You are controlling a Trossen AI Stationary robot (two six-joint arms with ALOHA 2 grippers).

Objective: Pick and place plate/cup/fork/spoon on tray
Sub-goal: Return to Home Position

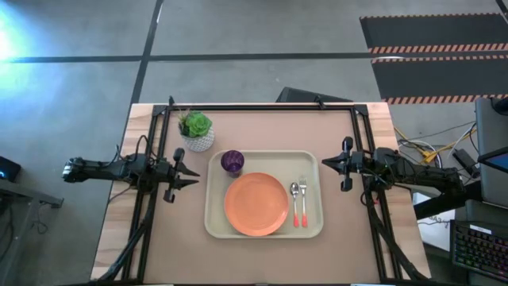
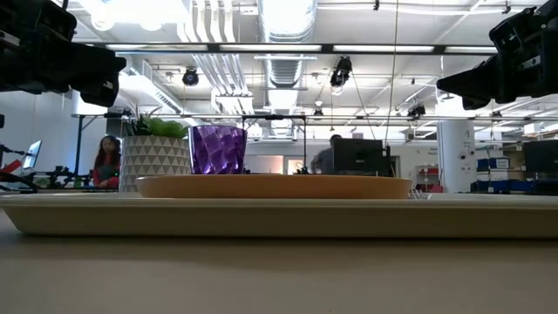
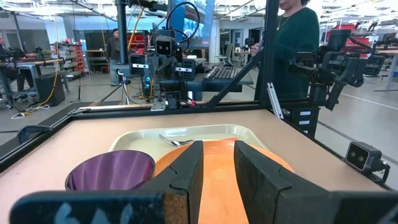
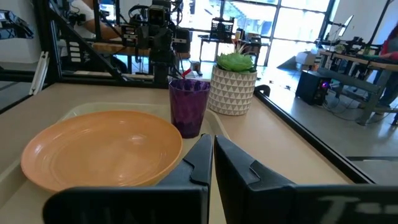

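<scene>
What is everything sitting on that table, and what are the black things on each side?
table: one, tan, under everything
tray: one, cream, middle of the table
plate: one, orange, on the tray
cup: one, purple, on the tray, by the plate
spoon: one, silver with an orange-red handle, on the tray beside the plate
fork: one, same colours, alongside the spoon
plant pot: one, white with a green plant, on the table off the tray, near the cup
person: one, dark green top, beyond the table
left gripper: dark, open, empty, left of the tray
right gripper: dark, shut, empty, right of the tray
</scene>
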